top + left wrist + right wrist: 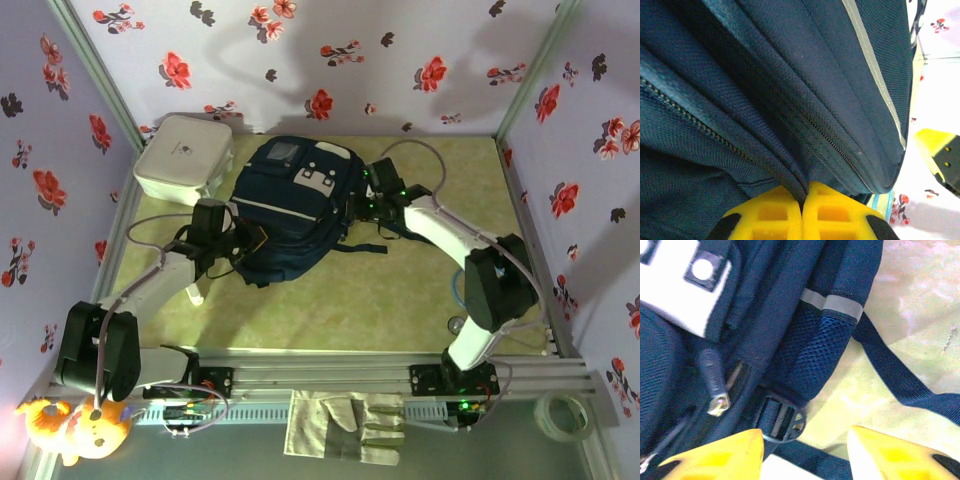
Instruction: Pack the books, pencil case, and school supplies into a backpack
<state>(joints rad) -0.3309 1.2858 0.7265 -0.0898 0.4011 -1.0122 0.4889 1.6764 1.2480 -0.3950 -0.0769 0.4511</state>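
Yellow fingers (pixel 775 217) of the left gripper (pixel 802 197) are pressed together on a fold of the backpack (pixel 295 205), beside its zipper (pixel 835 145). The right gripper (pixel 805 440) stands spread over a side buckle (pixel 782 419). The backpack lies at the back of the counter (pixel 400 300), just beside a white case (pixel 185 155).

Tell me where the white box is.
In the top view, the white box sits far left on the table, just left of the backpack.
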